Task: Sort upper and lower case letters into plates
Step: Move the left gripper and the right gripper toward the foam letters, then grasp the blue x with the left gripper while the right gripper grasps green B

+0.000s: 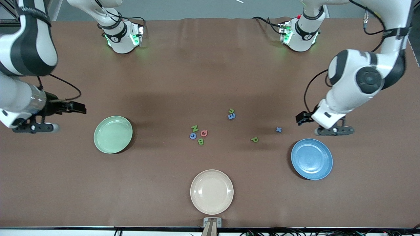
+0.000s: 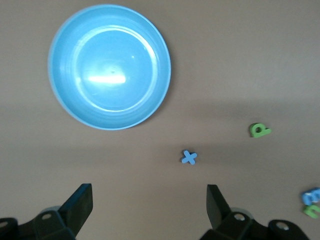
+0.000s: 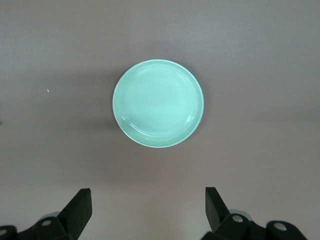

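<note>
Letters [image 1: 200, 134] lie loose mid-table, between the grippers. Left gripper [image 2: 149, 200], fingers apart, hovers beside the blue plate [image 1: 311, 159]; right gripper [image 3: 148, 202], likewise spread, beside the green plate [image 1: 113, 134].

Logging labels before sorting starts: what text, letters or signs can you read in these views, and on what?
"N", green N piece.
"Q", pink Q piece.
"B", green B piece.
Round blue piece: too small to read.
"p", green p piece.
"x", blue x piece.
Touching green-blue pair: too small to read.
No print on beige plate, blue plate by the open left tool, or green plate by the open right tool.
</note>
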